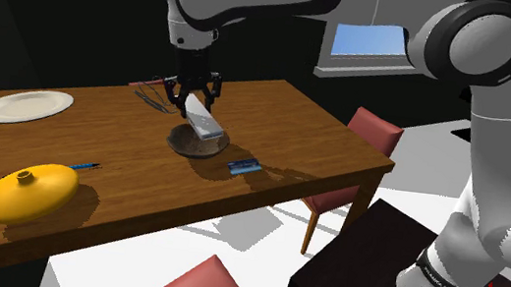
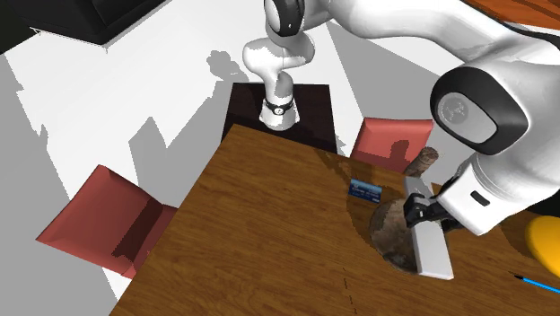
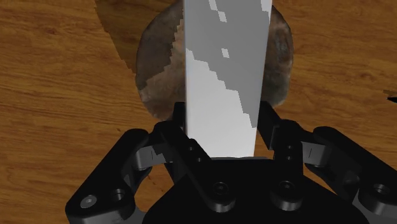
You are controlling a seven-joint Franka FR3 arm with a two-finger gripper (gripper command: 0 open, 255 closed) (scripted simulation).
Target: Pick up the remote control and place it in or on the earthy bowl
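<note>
Obs: fingers (image 3: 180,124) clamped on one end of the grey remote (image 1: 203,120). It hangs tilted, free end toward 5 o'clock in the shoulder view, over the mottled brown bowl (image 1: 196,144) on the table (image 1: 304,133). Touching the bowl? Possibly; unclear. Judged stiff, light and smooth-sided: the end grip may let it pivot, so a mid-body hold looks safer.

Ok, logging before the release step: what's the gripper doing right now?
Gripper: jaws closed on the grey remote control, held over the brown bowl.

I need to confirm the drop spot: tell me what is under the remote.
Under the grey remote sits the mottled brown bowl on the wooden table. The remote covers the bowl's middle, so anything there is hidden.
</note>
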